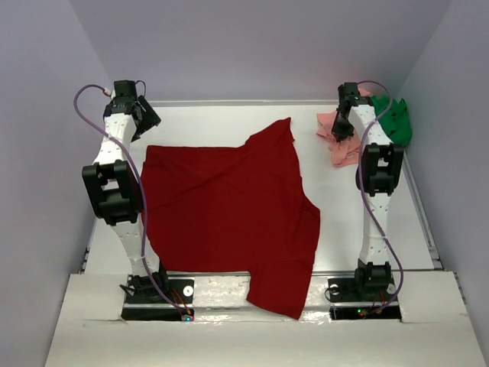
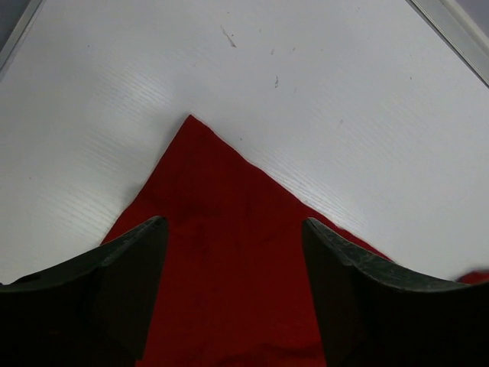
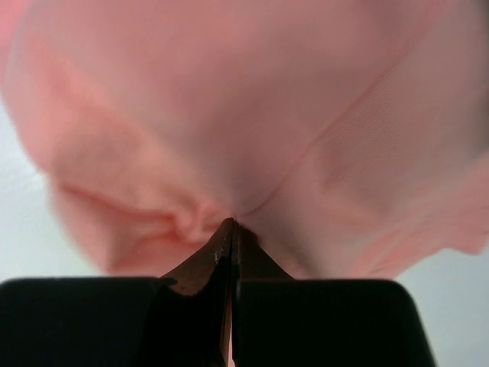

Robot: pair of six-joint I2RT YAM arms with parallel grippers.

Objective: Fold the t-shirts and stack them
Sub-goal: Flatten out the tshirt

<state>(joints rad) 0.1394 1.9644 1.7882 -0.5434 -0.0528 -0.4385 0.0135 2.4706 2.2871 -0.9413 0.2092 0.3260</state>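
Salmon pink soft cloth t-shirt (image 1: 327, 125), crumpled at the far right of the white tabletop (image 1: 214, 122), sits directly in the right jaws, which are pinched shut on a fold of it; the right arm is plainly the nearer one. A bright green cloth t-shirt (image 1: 396, 122) is bunched just beside it, seemingly touching, though the arm hides where they meet. A dark red cloth t-shirt (image 1: 229, 214) lies spread flat across the middle, long axis near to far, one sleeve over the near edge; the left jaws stand wide above its far-left corner, holding nothing
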